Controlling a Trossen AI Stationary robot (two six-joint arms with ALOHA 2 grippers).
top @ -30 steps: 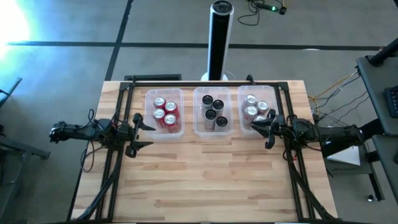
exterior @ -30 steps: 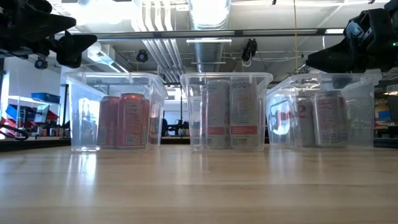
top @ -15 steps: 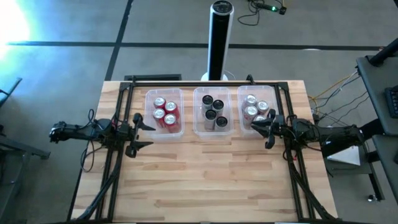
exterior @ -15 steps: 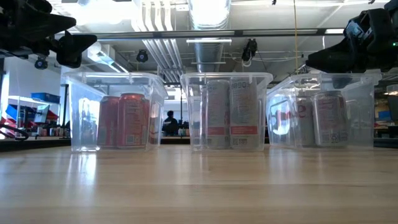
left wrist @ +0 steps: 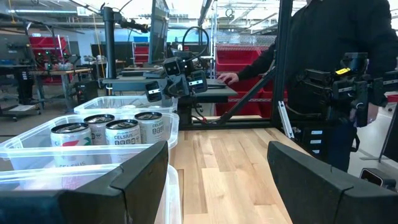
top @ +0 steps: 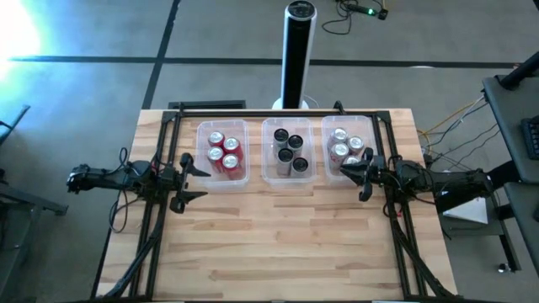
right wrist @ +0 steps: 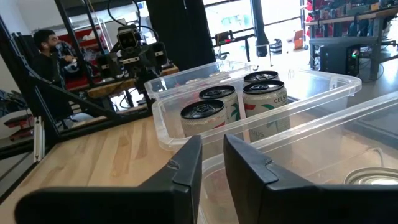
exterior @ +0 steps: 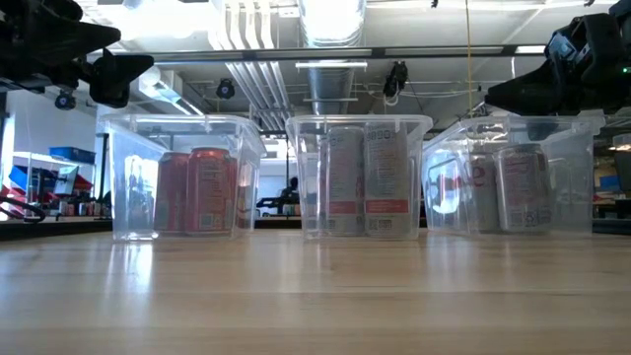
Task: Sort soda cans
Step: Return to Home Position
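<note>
**On the far half of the desk: three bins filled, both arms drawn aside**

Holdings. The left bin (top: 222, 124) holds the red cans (top: 224, 152). The middle bin (top: 286, 122) holds the dark-topped cans (top: 289, 151), whose bodies look pale with pink print in the low view. The right bin (top: 345, 119) holds the silver cans (top: 343, 143). All cans stand upright inside their bins, and none shows loose on the desk (top: 278, 244).

Left hand (left wrist: 217, 146). It hangs just left of the left bin's near corner. The fingers are spread wide and hold nothing.

Right hand (right wrist: 212, 144). It hangs over the near-right corner of the right bin, above the rim. The fingers are drawn close with only a narrow slot between them, and they hold nothing.

Step in hand. The sorting looks complete, so what remains is likely the retreat of both arms to rest. The next move calls for no grasp. Each arm needs only to draw back toward its own side.

Edges and clearance. The right hand sits closest to trouble, because its fingers hang over the bin wall and a silver can top lies just below. It would do well to rise or pull straight right before it drops. The left hand has open air on all sides. The near half of the desk lies bare, with dark frame rails running down both sides.
</note>
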